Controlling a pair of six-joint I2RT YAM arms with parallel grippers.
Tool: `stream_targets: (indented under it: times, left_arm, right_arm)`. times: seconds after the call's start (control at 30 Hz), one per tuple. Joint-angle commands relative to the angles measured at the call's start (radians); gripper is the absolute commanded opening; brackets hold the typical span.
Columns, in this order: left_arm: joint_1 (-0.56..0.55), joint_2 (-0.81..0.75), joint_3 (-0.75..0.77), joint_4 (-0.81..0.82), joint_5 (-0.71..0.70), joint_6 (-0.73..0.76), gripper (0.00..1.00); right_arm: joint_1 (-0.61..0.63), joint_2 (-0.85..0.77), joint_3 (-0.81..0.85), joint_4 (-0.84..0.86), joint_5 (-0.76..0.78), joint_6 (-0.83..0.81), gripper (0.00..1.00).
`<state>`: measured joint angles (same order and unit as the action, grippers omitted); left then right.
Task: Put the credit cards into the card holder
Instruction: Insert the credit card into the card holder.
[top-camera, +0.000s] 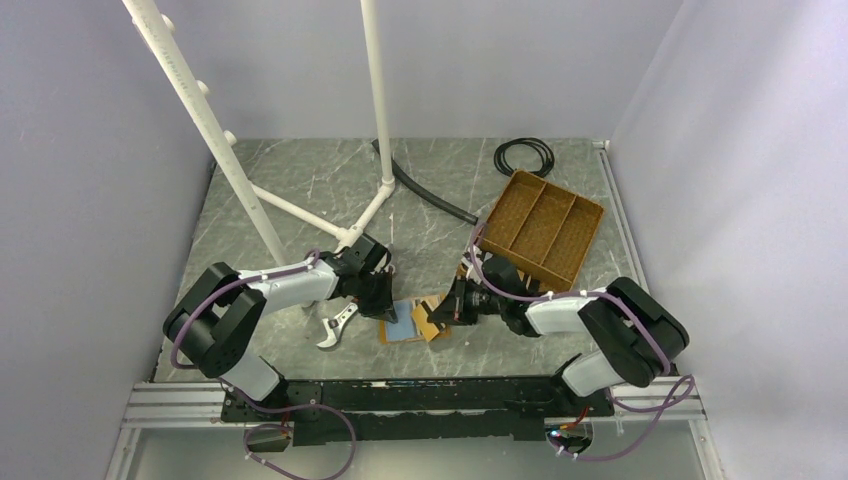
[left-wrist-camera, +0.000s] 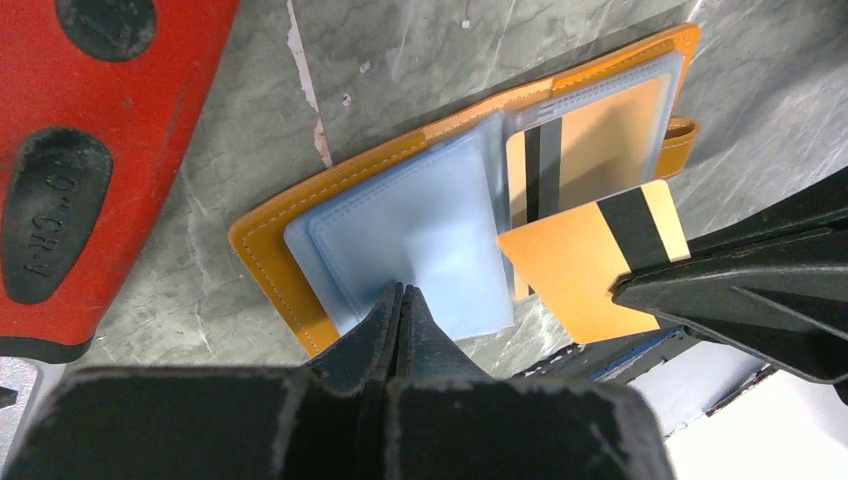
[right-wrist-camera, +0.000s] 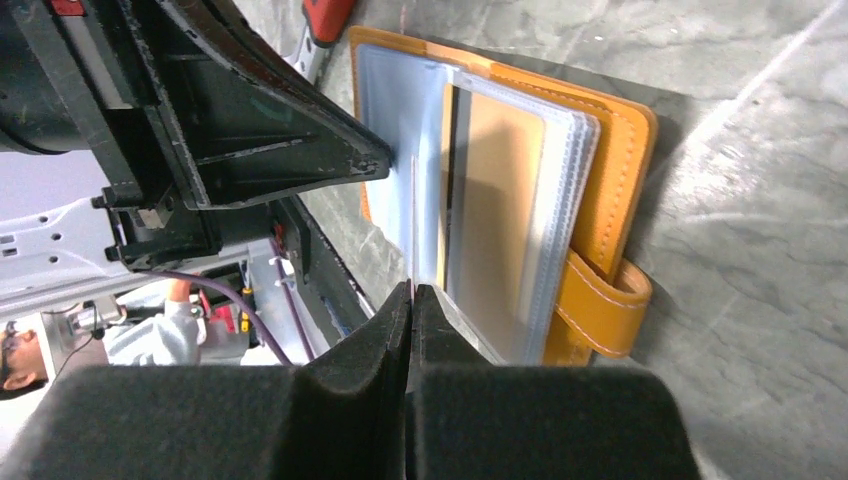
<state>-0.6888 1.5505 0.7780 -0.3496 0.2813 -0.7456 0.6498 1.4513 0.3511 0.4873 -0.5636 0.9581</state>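
Observation:
The card holder (top-camera: 408, 322) lies open on the table between my grippers: orange-tan cover (left-wrist-camera: 270, 265), bluish clear sleeves (left-wrist-camera: 420, 235). My left gripper (left-wrist-camera: 400, 290) is shut on the edge of a bluish sleeve and lifts it. One credit card (left-wrist-camera: 600, 145), tan with a black stripe, sits inside a right-hand sleeve. My right gripper (right-wrist-camera: 412, 288) is shut on another tan credit card (left-wrist-camera: 585, 265) with a black stripe, seen edge-on in the right wrist view (right-wrist-camera: 413, 225). This card's corner lies at the sleeves' edge. In the top view the left gripper (top-camera: 383, 303) and right gripper (top-camera: 442, 312) flank the holder.
A brown divided tray (top-camera: 545, 228) stands at the back right. A wrench (top-camera: 337, 325) with a red handle (left-wrist-camera: 70, 150) lies just left of the holder. White pipe frame legs (top-camera: 350, 235), a black hose (top-camera: 435, 195) and a coiled cable (top-camera: 523, 155) are at the back.

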Motion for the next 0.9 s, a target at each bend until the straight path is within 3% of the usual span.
stream_targets:
  times: [0.0,0.87]
  left_arm:
    - [-0.001,0.003,-0.008,-0.062,-0.054,0.014,0.00]
    - [-0.006,-0.007,-0.009,-0.060,-0.048,-0.001,0.00]
  right_arm:
    - [0.011,0.025,0.002,0.136,-0.046,-0.008,0.00]
    - [0.033,0.194,0.044,0.340,0.057,-0.044,0.00]
